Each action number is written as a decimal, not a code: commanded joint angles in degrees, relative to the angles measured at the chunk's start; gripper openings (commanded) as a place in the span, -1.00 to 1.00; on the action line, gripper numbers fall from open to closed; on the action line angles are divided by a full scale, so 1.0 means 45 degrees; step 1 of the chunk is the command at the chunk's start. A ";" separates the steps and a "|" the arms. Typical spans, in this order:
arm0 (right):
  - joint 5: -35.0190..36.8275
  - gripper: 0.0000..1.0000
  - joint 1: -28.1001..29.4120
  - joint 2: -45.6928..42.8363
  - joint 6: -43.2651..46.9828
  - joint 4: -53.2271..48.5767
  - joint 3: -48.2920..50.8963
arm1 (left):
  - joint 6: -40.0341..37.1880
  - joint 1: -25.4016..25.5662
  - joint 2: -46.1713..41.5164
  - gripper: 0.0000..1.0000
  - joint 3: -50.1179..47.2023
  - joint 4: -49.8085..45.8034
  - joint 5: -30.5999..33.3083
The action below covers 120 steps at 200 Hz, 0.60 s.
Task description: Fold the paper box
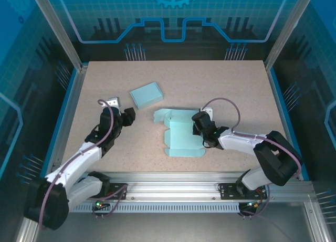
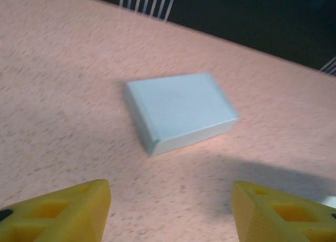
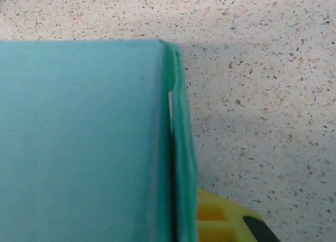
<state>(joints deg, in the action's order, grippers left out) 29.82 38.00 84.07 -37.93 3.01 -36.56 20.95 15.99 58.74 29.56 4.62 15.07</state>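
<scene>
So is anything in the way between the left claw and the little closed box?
No, nothing. Just bare table lies between the open left gripper and the closed box. The unfolded sheet lies off to the right, pinched by the right gripper.

Top external: fixed, high, above and behind arm bases. Faces down and forward, far off, whole table (image 1: 231,90) in frame.
Left wrist: low, oblique, facing forward over left fingers (image 2: 58,213) at bottom edge. Closed box (image 2: 178,111) ahead of fingers, middle distance. Same box seen from overhead.
Right wrist: steep downward, very near. Unfolded box (image 3: 79,142) just left of right finger (image 3: 231,210). Overhead shares this sheet.
</scene>
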 commanded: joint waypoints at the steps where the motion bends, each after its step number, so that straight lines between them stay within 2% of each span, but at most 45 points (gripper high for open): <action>1: 0.0030 -1.00 0.0207 -0.0032 0.0031 0.0077 -0.0352 | -0.0286 -0.0076 0.0968 0.29 0.0104 0.0554 -0.0954; 33: -0.0030 -1.00 0.0208 0.0004 -0.0065 0.0089 -0.0312 | -0.0598 -0.0072 0.2639 0.29 0.0118 0.1718 -0.1471; 77: -0.0186 -1.00 0.0204 0.0090 -0.0042 0.0169 -0.0372 | -0.0837 -0.0020 0.4739 0.32 0.0345 0.4389 -0.3278; 120: -0.0188 -1.00 0.0199 0.0258 -0.0047 0.0057 -0.0552 | -0.0764 0.0422 0.6853 0.38 0.1241 0.5623 -0.4383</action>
<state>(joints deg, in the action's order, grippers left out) 29.32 38.00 84.27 -37.95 2.98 -36.99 18.44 16.45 86.48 32.49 23.24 0.45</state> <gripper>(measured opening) 0.098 0.688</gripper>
